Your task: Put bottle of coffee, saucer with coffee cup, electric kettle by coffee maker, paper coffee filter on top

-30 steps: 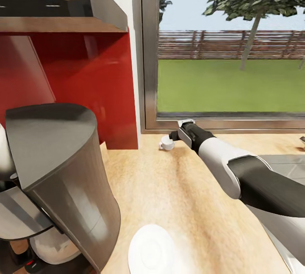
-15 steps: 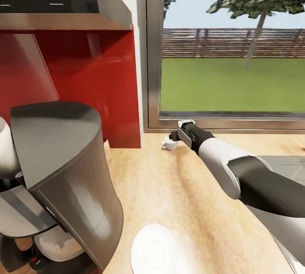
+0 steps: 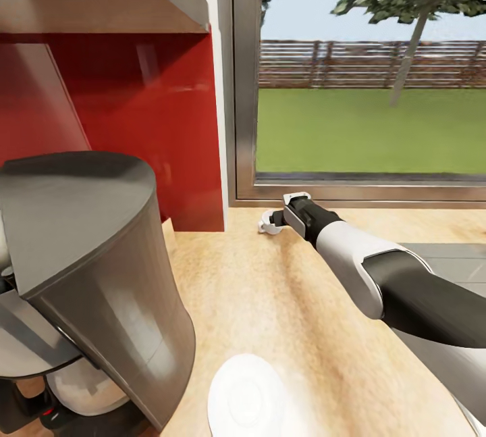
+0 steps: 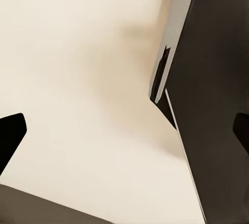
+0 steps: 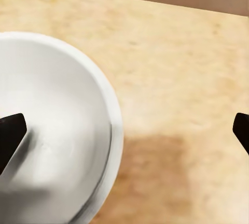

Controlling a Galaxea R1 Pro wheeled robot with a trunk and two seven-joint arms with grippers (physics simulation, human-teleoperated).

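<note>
While round white coffee cup (image 5: 57,130) stands upright | right tool (image 5: 124,130) spread around rim | grainy wood kitchen countertop (image 3: 270,302)

The coffee maker (image 3: 88,288) stands at about 8 o'clock on the kitchen countertop (image 3: 270,302), tall, black and silver; its white carafe (image 3: 81,390) sits low inside it. The saucer (image 3: 246,396), flat, round and white, lies at 6 o'clock just beside the machine. The coffee cup (image 3: 270,223), small and white, is at 12 o'clock near the window, well apart from the saucer. In the right wrist view, its white rim (image 5: 111,130) is very close.
</note>
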